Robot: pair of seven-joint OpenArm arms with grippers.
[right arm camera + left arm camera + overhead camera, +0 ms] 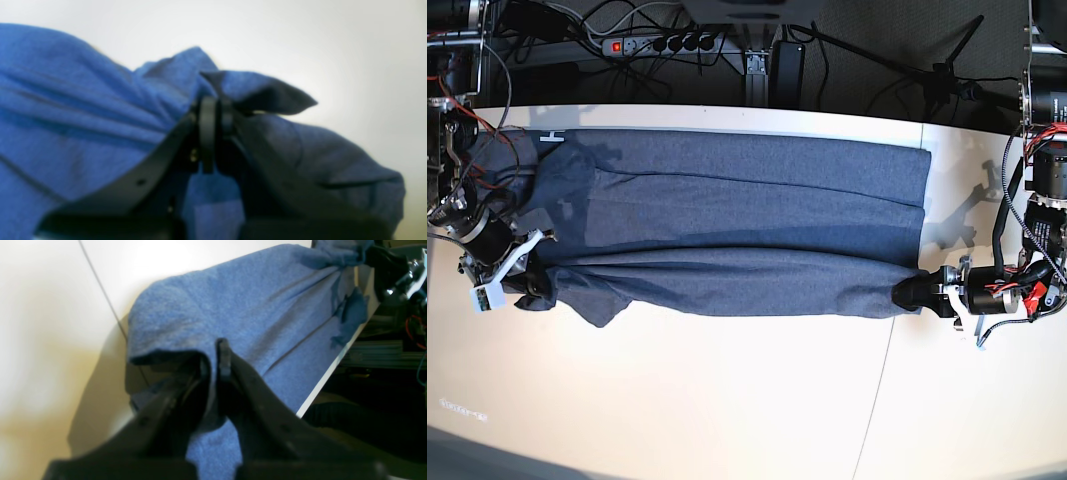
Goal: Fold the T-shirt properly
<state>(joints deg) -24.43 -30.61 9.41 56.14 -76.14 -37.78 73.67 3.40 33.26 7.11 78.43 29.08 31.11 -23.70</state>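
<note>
The blue-grey T-shirt (747, 215) lies stretched sideways across the far half of the white table (727, 400), its near long edge pulled taut between both arms. My left gripper (914, 293) is shut on the cloth's near right corner; in the left wrist view its fingers (224, 360) pinch a fold of T-shirt (253, 306). At the shirt's near left end my right gripper (535, 285) is shut on the fabric; the right wrist view shows T-shirt (83, 116) bunched around the closed fingers (207, 116). A trace of white lettering (551, 137) peeks out at the far left corner.
A seam (877, 400) runs across the table from the left gripper's side toward the front edge. Cables and a power strip (662, 43) sit behind the table's far edge. Robot bases with red wiring stand at the left (447, 100) and right (1042, 150) ends.
</note>
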